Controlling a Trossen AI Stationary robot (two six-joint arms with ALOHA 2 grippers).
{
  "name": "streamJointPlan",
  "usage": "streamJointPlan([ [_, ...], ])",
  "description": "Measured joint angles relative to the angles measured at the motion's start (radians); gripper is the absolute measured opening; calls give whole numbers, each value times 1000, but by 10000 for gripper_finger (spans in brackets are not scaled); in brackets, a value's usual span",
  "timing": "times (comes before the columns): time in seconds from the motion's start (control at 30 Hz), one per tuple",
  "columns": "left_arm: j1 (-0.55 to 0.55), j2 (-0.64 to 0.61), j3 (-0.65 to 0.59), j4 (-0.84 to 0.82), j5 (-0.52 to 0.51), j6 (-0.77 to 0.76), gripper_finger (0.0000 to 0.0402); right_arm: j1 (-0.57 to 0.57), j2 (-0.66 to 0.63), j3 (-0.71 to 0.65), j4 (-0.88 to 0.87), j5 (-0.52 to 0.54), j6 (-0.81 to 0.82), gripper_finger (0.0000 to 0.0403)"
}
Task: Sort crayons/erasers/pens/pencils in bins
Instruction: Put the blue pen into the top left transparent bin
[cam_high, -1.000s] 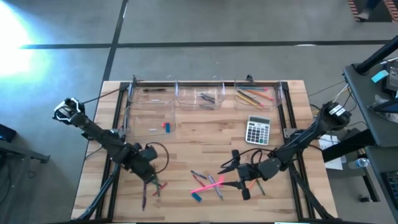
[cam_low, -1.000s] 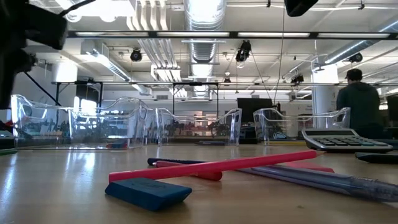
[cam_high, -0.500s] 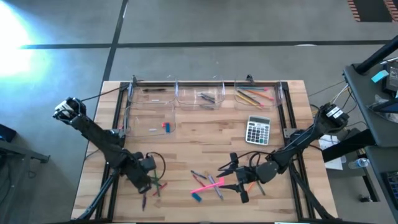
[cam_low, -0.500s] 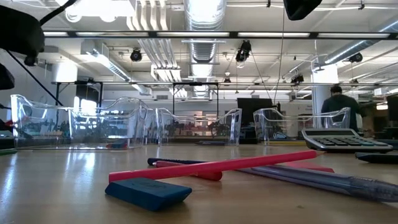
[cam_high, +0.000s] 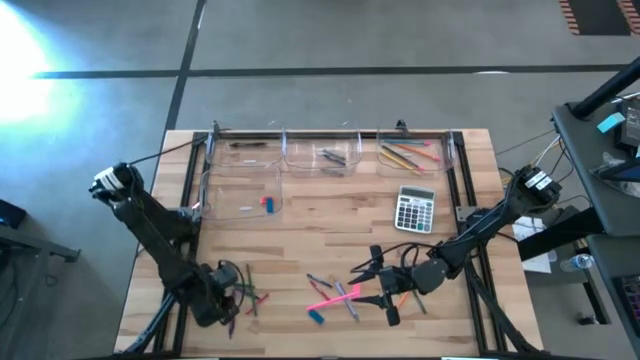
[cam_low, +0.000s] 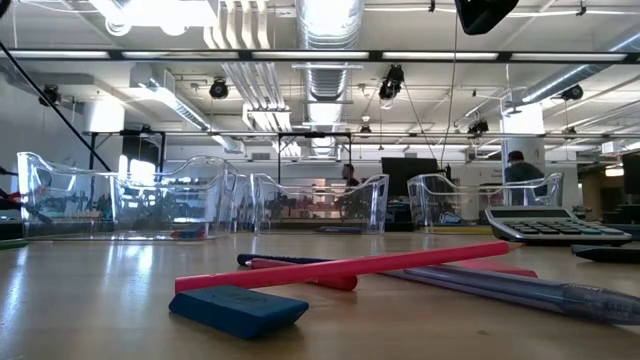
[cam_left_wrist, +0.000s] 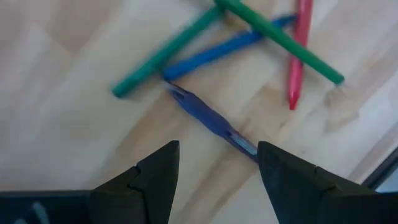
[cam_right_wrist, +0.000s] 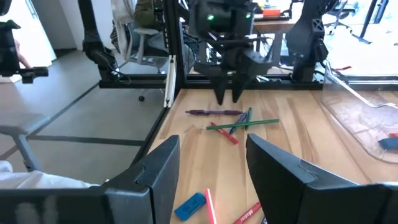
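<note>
Hovering low over the counter (cam_high: 300, 215) near its front left corner, the left hand (cam_left_wrist: 214, 163) has its 2 fingers spread apart with nothing between them, directly above a purple pen (cam_left_wrist: 211, 119) that lies flat on the wood. Just beyond that pen, 2 green sticks (cam_left_wrist: 166, 53), a blue one (cam_left_wrist: 224, 46) and a red one (cam_left_wrist: 298, 53) lie crossed in a loose heap. The right hand (cam_high: 378, 280) sits above the front edge toward the middle, fingers also parted and empty, facing a second scatter: a long pink stick (cam_low: 345, 267), a blue eraser (cam_low: 238, 308) a little way in from the front edge, and a few pens beside them. Along the back edge stand 3 clear bins (cam_high: 330, 150) in a row, the right one holding pencils (cam_high: 408, 155), with a 4th bin in front of the leftmost one holding a pink and a blue eraser. A grey calculator (cam_high: 414, 209) rests toward the right edge, in front of the pencil bin.
</note>
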Motion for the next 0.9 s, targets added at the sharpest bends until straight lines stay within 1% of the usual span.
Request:
streamJointPlan([
  [0.17, -7, 90, 30, 107, 1, 2, 202, 0, 0, 0, 0, 5, 0, 176],
  [0.27, -7, 140, 55, 111, 2, 5, 202, 1, -1, 0, 0, 23, 0, 176],
  [0.43, -4, 190, 69, 106, 64, 8, 202, 2, -1, -1, -3, 26, -1, 176],
  [0.73, -5, 181, 67, 107, 56, -9, 202, 2, -1, -1, -22, 27, 7, 176],
  [0.9, -7, 169, 89, 119, 40, 6, 202, 2, -1, -1, -20, 27, 19, 176],
])
